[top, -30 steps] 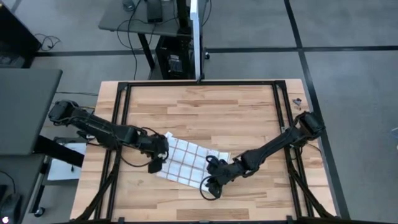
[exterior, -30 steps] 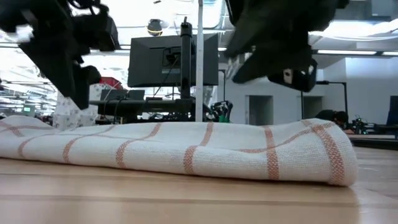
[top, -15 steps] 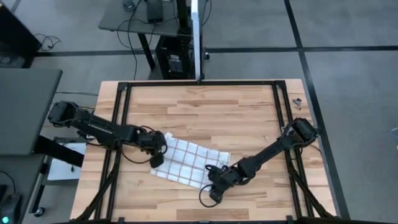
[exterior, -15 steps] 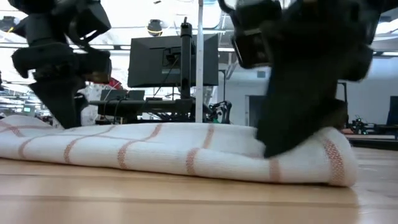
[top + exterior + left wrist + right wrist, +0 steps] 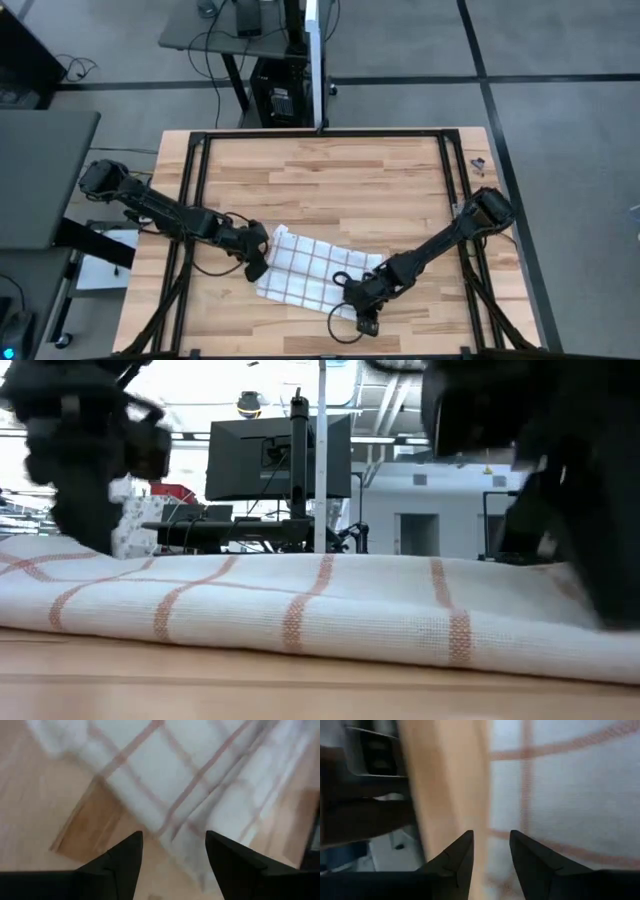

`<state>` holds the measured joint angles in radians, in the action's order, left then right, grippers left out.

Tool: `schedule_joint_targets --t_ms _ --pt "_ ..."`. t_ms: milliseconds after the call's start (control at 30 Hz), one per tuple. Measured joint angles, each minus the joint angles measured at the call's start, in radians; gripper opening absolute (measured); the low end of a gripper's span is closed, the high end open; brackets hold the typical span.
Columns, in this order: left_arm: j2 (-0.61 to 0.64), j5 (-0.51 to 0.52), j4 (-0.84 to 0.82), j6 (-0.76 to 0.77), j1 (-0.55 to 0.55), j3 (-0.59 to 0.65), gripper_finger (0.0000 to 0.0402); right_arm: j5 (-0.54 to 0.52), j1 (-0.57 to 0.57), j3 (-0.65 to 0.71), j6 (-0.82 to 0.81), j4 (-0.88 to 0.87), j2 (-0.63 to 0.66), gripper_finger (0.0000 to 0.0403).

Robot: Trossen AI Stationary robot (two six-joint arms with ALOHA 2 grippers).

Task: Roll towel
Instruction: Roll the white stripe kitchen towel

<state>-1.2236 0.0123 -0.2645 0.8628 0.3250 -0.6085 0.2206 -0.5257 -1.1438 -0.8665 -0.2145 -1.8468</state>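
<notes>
The towel (image 5: 312,268), white with thin reddish-brown grid lines, lies folded flat on the wooden table, slanting from left to near right. It spans the low view's width. My left gripper (image 5: 258,264) is open at the towel's left end, fingers either side of its edge (image 5: 174,845). My right gripper (image 5: 362,312) is open at the towel's near right corner, its fingers (image 5: 491,845) over the towel's edge, where cloth (image 5: 570,795) meets bare wood. My left gripper points down at the towel's left end (image 5: 165,827), fingers apart; I cannot tell whether the tips touch the cloth. My right gripper points down at the towel's near right corner (image 5: 520,835), fingers apart; I cannot tell whether the tips touch the cloth.
Black frame rails run along the table's left (image 5: 195,200) and right (image 5: 455,190) sides. Bare wood lies free on the table's far half (image 5: 330,175). A monitor on a stand (image 5: 280,455) is beyond the far edge.
Both grippers have gone toward the table's near edge, the right one farthest, going down onto the towel's right end on the way. The towel has slid a little toward the near edge and the right, still lying flat.
</notes>
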Motion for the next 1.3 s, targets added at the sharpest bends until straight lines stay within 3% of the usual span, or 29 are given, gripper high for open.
schedule_joint_targets --t_ms 100,300,467,700,967,1133,1300 --pt "-0.006 0.010 0.028 -0.108 -0.034 -0.071 0.0201 -0.055 0.006 -0.002 0.000 0.002 0.068 0.0122" --pt "-0.125 0.034 0.083 -0.281 -0.131 -0.111 0.0201 -0.291 0.006 -0.002 -0.029 0.004 0.106 0.0122" --pt "-0.291 0.031 0.027 -0.341 -0.189 -0.110 0.0201 -0.330 0.009 -0.002 -0.111 0.006 0.091 0.0122" --pt "-0.350 0.058 -0.066 -0.310 -0.195 -0.113 0.0201 -0.336 -0.007 -0.002 -0.152 -0.017 0.092 0.0122" --pt "-0.279 0.131 -0.275 -0.135 -0.159 -0.107 0.0201 -0.435 0.032 -0.002 -0.122 -0.177 0.092 0.0122" --pt "-0.257 0.122 -0.271 -0.113 -0.141 -0.105 0.0201 -0.470 0.107 -0.001 -0.036 -0.223 0.091 0.0122" --pt "-0.257 0.123 -0.267 -0.109 -0.141 -0.105 0.0201 -0.428 0.163 0.004 0.186 -0.223 0.091 0.0122"
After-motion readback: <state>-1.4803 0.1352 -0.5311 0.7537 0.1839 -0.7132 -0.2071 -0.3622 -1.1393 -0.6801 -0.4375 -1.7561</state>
